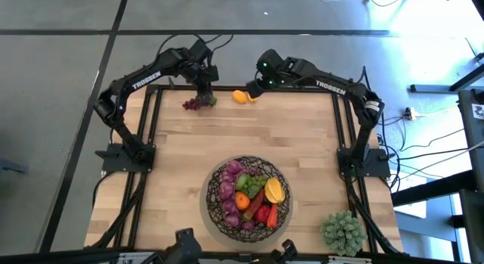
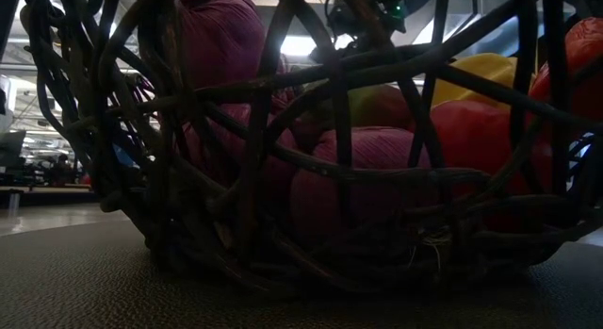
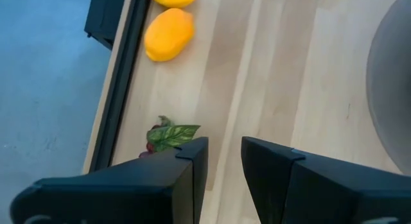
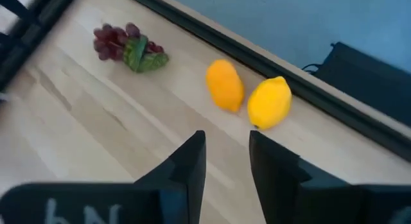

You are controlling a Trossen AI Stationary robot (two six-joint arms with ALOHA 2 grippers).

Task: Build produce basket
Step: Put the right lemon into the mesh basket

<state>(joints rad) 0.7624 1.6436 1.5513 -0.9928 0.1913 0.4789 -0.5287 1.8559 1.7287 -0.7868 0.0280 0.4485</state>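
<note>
The dark woven wire basket (image 1: 249, 194) stands near the table's near edge. It holds purple onions, green grapes, an orange, a lemon, a carrot and red pieces, and it fills the low view (image 2: 311, 159). A purple grape bunch with a green leaf (image 1: 197, 104) (image 3: 168, 137) (image 4: 128, 47) lies on the wood by the far edge. An orange fruit (image 1: 239, 97) (image 4: 225, 86) and a yellow lemon (image 4: 270, 103) lie side by side to its right. My left gripper (image 1: 206, 94) (image 3: 225, 166) is narrowly open, just right of the grapes. My right gripper (image 1: 261, 82) (image 4: 228, 163) is narrowly open, above and just right of the two fruits.
A pale green spiky ball plant (image 1: 344, 232) sits at the near right corner. The black table frame (image 1: 151, 105) runs along the left, far and right edges, close behind the loose fruit. Bare wood (image 1: 249, 132) lies between the far fruit and the basket.
</note>
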